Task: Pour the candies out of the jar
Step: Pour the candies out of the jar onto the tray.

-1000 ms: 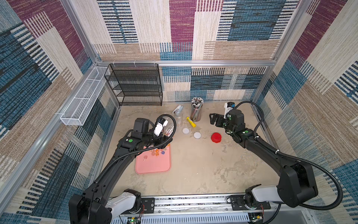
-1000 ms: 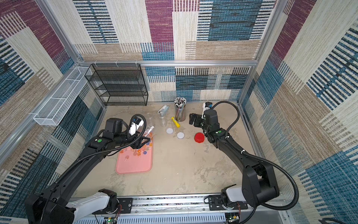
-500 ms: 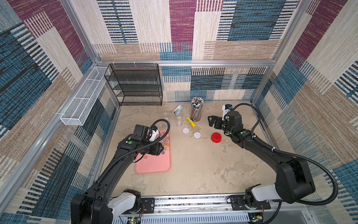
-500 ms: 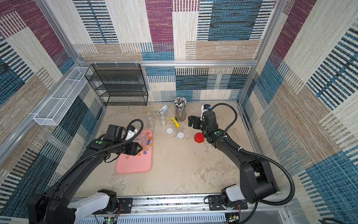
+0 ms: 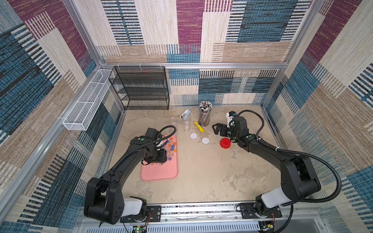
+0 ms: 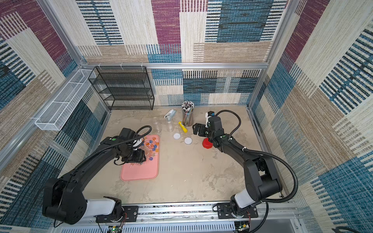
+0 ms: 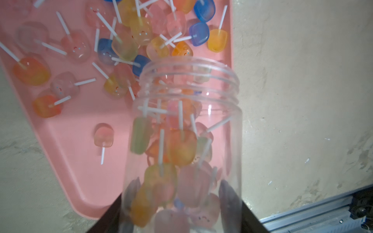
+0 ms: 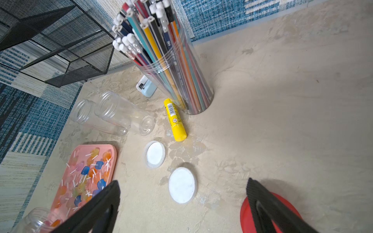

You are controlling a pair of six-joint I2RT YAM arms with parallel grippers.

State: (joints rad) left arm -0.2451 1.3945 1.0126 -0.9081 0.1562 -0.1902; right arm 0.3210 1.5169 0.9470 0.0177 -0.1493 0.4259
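Lowered since a second ago, the left arm is stretching over the pink tray [image 5: 159, 173], its left gripper [image 7: 181, 211] clamping the clear jar [image 7: 187, 121], whose mouth is facing the tray's far end. Many candies [image 7: 125, 46] are lying heaped there, others sitting inside the jar. The right gripper [image 5: 216, 129] is hovering, jaws spread wide, beside the red lid [image 5: 225, 142].

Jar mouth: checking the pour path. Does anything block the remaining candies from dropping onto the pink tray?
Nothing visible does. The jar has no lid, its open mouth hangs over the pink tray, and candies already lie there.
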